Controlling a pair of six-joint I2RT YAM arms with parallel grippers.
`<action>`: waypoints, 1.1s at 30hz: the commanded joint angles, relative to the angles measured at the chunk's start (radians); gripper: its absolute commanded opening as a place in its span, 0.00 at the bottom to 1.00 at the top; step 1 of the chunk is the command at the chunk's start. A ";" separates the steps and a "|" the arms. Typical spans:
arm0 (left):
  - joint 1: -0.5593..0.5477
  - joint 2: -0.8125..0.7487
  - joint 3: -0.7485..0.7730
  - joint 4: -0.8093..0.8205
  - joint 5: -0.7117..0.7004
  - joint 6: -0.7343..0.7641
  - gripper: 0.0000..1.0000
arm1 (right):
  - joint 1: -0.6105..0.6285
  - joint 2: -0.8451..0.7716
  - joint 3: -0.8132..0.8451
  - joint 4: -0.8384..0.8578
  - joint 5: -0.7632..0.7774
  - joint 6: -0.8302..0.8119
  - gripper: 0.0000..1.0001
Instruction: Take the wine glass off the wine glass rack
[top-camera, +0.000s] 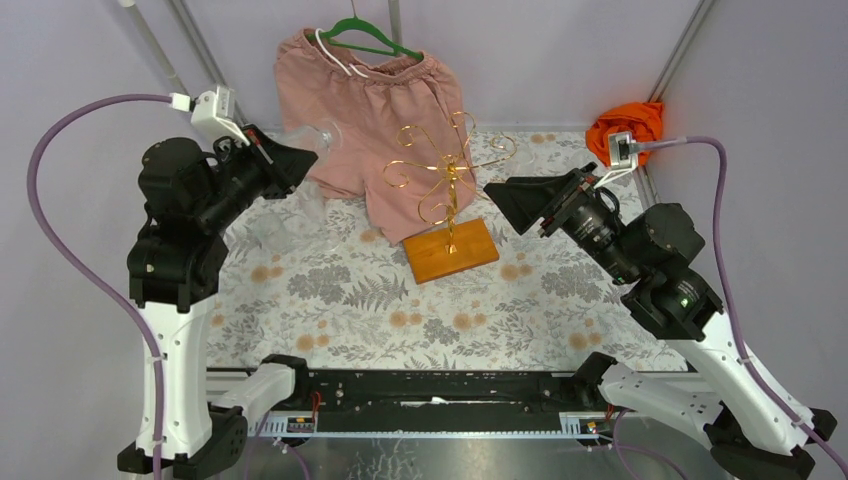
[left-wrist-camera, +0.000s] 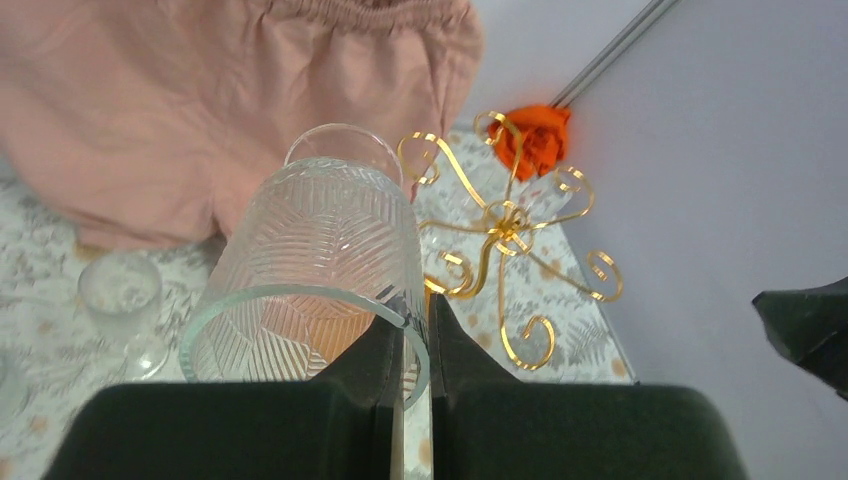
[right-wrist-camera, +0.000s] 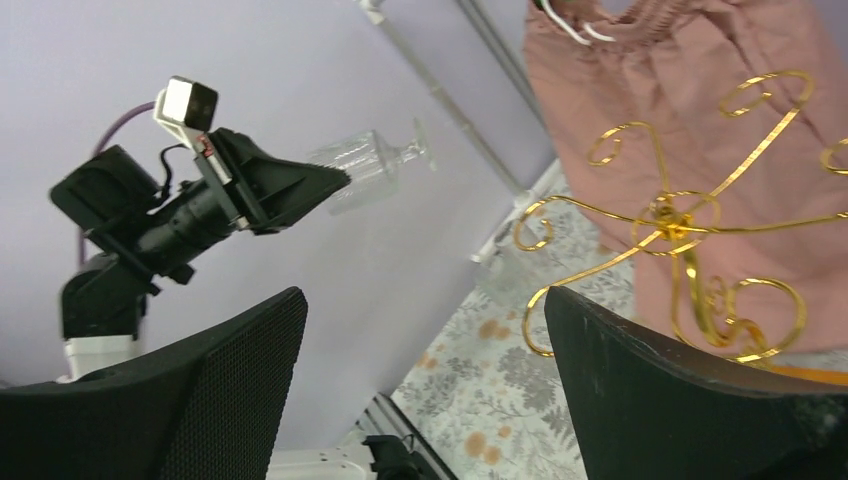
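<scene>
The wine glass (top-camera: 322, 138), clear with a ribbed bowl (left-wrist-camera: 320, 240), hangs in the air to the left of the wine glass rack, lying sideways with its foot pointing away (right-wrist-camera: 372, 158). My left gripper (left-wrist-camera: 418, 305) is shut on its rim, one finger inside the bowl and one outside. The gold wire wine glass rack (top-camera: 445, 178) stands on its wooden base (top-camera: 450, 250) at mid-table, its curled arms (left-wrist-camera: 505, 225) bare. My right gripper (right-wrist-camera: 425, 300) is open and holds nothing, just right of the rack (right-wrist-camera: 680, 225), level with its arms (top-camera: 497, 195).
Pink shorts (top-camera: 370, 100) on a green hanger hang behind the rack. An orange cloth (top-camera: 625, 125) lies at the back right corner. Other clear glasses (left-wrist-camera: 120, 292) sit on the floral tablecloth at the left (top-camera: 285, 230), under the left gripper.
</scene>
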 joint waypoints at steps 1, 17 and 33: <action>0.005 0.018 0.051 -0.094 0.009 0.064 0.00 | 0.001 -0.021 0.038 -0.071 0.114 -0.067 0.99; -0.108 0.109 -0.091 -0.285 -0.032 0.183 0.00 | 0.002 -0.007 0.056 -0.113 0.157 -0.083 1.00; -0.352 0.218 -0.327 -0.285 -0.300 0.178 0.00 | 0.001 -0.008 0.091 -0.212 0.221 -0.124 1.00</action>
